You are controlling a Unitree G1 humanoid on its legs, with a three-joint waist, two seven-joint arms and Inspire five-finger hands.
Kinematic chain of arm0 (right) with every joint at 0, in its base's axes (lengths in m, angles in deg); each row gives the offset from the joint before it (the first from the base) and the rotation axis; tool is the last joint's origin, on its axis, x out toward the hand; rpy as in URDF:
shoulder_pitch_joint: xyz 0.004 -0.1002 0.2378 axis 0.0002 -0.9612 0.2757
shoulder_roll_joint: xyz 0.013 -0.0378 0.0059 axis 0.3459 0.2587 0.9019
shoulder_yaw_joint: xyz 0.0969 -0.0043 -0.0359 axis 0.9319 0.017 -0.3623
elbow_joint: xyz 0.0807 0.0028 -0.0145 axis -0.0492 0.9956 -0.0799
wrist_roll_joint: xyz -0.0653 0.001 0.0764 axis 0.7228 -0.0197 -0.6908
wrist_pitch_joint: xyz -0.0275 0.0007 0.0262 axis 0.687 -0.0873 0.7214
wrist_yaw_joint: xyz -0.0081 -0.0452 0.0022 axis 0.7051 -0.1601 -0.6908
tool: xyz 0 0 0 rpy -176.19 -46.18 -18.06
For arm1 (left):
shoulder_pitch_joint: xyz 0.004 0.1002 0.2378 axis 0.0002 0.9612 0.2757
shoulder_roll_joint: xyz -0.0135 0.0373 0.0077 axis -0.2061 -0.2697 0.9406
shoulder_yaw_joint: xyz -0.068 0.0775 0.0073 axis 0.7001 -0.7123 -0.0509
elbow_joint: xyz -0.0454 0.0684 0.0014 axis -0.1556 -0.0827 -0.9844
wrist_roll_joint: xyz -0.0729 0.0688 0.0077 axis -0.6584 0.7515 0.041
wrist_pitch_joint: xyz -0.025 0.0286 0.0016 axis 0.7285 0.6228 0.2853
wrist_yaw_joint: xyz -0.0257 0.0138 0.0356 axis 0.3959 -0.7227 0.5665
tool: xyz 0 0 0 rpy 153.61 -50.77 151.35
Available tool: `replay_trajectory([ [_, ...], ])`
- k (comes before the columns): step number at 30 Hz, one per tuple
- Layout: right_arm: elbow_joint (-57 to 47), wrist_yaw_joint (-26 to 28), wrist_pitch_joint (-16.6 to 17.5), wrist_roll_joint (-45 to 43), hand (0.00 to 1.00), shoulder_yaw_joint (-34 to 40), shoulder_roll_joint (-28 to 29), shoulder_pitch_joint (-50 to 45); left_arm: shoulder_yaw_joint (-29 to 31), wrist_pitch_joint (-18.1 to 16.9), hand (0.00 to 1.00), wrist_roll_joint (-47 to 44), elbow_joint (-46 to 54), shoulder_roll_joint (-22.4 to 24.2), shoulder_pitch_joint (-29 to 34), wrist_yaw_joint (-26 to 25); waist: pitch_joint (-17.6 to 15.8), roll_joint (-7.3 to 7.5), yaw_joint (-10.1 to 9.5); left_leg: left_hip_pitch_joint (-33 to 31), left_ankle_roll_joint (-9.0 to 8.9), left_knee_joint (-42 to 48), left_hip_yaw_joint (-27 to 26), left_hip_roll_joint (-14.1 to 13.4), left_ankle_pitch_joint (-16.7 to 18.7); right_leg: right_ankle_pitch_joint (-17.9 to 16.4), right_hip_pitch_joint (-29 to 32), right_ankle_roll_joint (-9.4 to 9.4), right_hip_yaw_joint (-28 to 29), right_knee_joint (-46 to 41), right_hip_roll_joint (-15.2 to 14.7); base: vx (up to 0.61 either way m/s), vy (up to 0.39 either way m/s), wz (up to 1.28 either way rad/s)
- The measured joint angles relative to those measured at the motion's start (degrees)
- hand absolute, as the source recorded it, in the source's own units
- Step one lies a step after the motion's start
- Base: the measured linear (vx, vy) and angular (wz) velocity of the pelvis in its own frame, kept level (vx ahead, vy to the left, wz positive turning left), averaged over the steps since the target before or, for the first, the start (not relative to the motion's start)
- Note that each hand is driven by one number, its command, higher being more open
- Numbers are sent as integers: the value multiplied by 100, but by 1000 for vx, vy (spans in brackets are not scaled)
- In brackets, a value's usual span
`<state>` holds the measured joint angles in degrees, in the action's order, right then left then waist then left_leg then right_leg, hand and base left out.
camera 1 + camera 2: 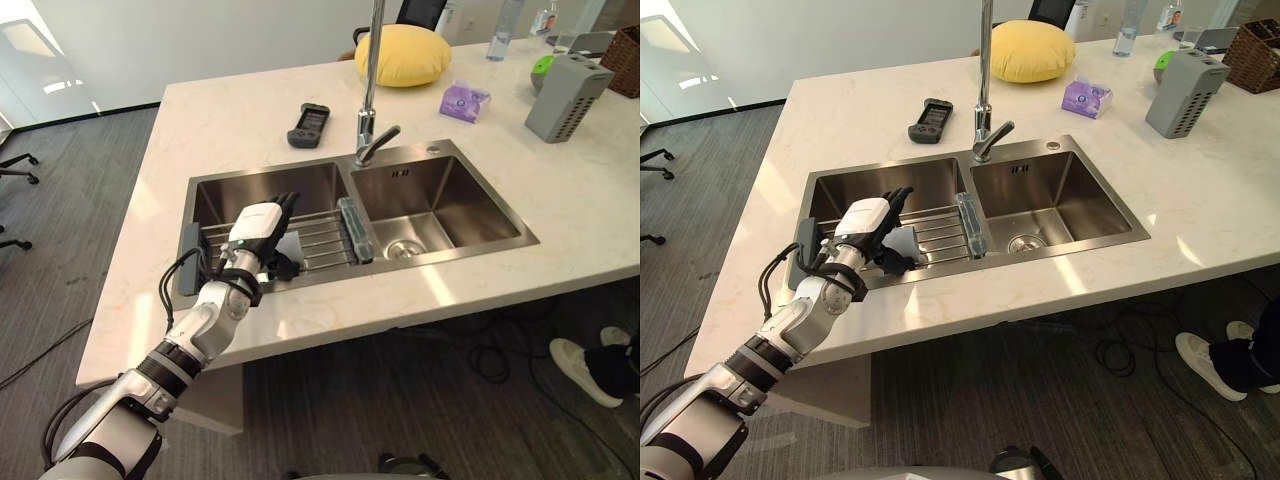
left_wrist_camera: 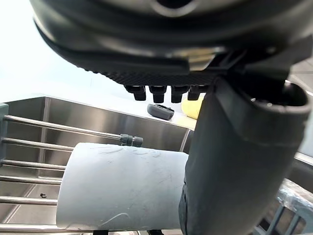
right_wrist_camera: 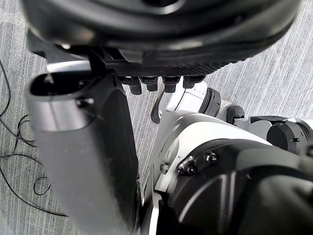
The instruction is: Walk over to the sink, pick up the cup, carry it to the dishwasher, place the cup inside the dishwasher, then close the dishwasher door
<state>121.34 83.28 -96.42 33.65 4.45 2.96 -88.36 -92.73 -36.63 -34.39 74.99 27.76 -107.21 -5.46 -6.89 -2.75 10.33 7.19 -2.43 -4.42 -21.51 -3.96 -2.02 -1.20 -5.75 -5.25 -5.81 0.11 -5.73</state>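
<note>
The pale grey cup [image 2: 122, 188] is lying sideways on the wire rack [image 1: 322, 240] in the left basin of the sink [image 1: 440, 200]. The left hand [image 1: 258, 225] is hovering over it with loose fingers, its thumb just beside the cup. The right hand [image 3: 161, 29] is hanging relaxed and empty. A cream countertop [image 1: 250, 110] is surrounding the sink, above grey carpet [image 1: 100, 200].

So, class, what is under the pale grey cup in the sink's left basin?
A steel wire rack carries the pale grey cup, which lies on its side. The left hand above covers part of both.

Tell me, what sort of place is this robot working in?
Probably a kitchen corner in an office: a steel double sink and tap set in a pale counter, with grey carpet and office chair legs beside it.
</note>
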Motion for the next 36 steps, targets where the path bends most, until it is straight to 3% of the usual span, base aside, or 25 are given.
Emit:
replay_trajectory([
  [12,-142,-122,-41,-5,100,-129,-86,1,54,175,100,-60,7,0,-195,416,-110,-38,-3,-17,-26,13,-104,-9,19,-21,128,9,106,-90,-22,-11,1,-4],
  [20,-209,-127,-41,-161,100,-234,-122,4,57,111,100,-169,-4,1,-304,606,-202,-51,-1,-74,-22,66,-127,-29,19,-25,212,11,117,-170,-19,0,-4,-2],
  [31,-316,-321,-40,-216,100,-333,-221,15,-73,136,100,-176,-13,1,-490,807,-293,-139,3,-129,-37,98,-86,-22,30,-233,446,21,81,-542,-56,-8,-2,0],
  [36,-375,-318,-45,-216,100,-332,-261,89,-87,498,100,-294,-78,11,-641,1186,-424,-161,67,-167,-22,120,-45,-10,20,-355,565,14,44,-778,-86,8,-4,3],
])
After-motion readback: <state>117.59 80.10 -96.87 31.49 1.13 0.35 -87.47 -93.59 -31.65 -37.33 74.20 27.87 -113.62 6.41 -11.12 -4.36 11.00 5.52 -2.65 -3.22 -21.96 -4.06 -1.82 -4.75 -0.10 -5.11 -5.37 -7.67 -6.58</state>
